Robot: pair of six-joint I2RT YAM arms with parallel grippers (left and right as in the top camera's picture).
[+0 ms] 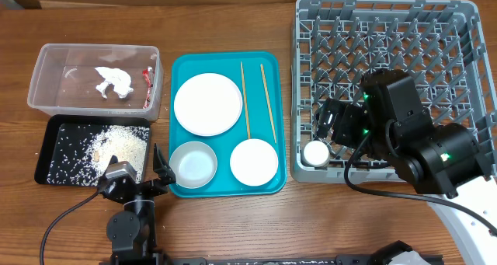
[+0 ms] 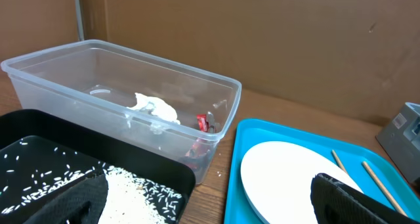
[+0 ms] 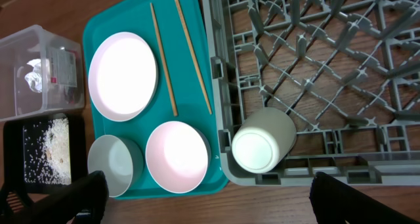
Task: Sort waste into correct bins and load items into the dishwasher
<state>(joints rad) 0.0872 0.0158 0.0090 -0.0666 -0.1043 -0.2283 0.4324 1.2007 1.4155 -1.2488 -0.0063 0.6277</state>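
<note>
The clear tub [image 1: 37, 85] holds the crumpled napkin [image 1: 112, 80] and the red wrapper [image 1: 146, 78]. The black tray [image 1: 45, 158] holds rice [image 1: 118, 145]. The white plate [image 1: 207, 103], two white bowls [image 1: 192, 164] [image 1: 254, 162] and two chopsticks [image 1: 245, 98] [image 1: 268, 102] lie on the teal tray [image 1: 175, 129]. The white cup [image 1: 316, 153] lies in the front left corner of the grey rack [image 1: 298, 78]. My right gripper [image 1: 332, 129] is open and empty, just above the cup [image 3: 262, 142]. My left gripper [image 1: 140, 174] is open and empty, low between the black tray and the teal tray.
The rack's upright pegs [image 3: 308, 46] stand behind the cup. Bare wooden table [image 1: 233, 226] runs along the front edge. In the left wrist view a brown wall [image 2: 262, 40] stands behind the tub [image 2: 131, 92].
</note>
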